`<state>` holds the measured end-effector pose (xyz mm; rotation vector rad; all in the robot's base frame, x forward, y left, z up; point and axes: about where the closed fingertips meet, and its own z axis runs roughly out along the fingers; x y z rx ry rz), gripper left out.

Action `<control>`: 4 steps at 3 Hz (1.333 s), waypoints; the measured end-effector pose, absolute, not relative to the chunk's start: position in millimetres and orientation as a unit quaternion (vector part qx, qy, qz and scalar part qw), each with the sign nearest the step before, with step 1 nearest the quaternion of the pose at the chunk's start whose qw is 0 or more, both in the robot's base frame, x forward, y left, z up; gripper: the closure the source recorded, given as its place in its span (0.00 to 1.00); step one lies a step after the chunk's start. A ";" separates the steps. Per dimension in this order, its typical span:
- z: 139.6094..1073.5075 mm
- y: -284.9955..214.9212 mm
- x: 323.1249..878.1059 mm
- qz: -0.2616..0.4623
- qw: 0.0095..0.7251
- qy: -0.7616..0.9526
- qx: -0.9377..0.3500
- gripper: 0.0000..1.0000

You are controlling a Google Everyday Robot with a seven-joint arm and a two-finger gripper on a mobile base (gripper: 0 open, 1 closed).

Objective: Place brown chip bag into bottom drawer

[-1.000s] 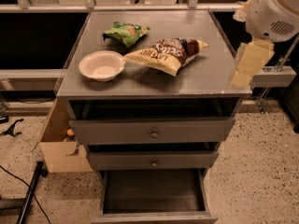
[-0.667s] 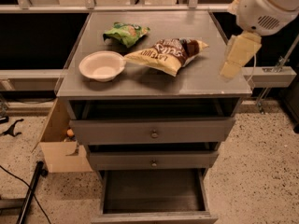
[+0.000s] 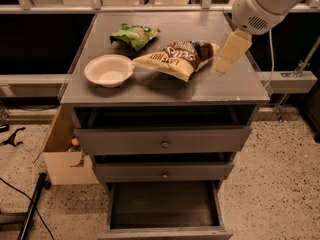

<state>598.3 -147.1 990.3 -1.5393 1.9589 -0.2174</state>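
Camera view: pale, slab-shaped gripper (image 3: pixel 231 53) hovering just right of crinkly brown chip bag (image 3: pixel 177 58); open or closed, cannot tell. Bag lying flat on smooth grey cabinet top (image 3: pixel 200 90). Round white bowl (image 3: pixel 109 70) left of bag; boxy bottom drawer (image 3: pixel 165 206) below bag, pulled open.
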 end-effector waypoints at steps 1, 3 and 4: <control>980.5 -136.0 606.1 -0.092 0.328 0.745 -0.574 0.00; 959.1 -100.4 627.8 -0.094 0.354 0.743 -0.560 0.00; 950.5 -79.7 628.0 -0.083 0.354 0.740 -0.567 0.00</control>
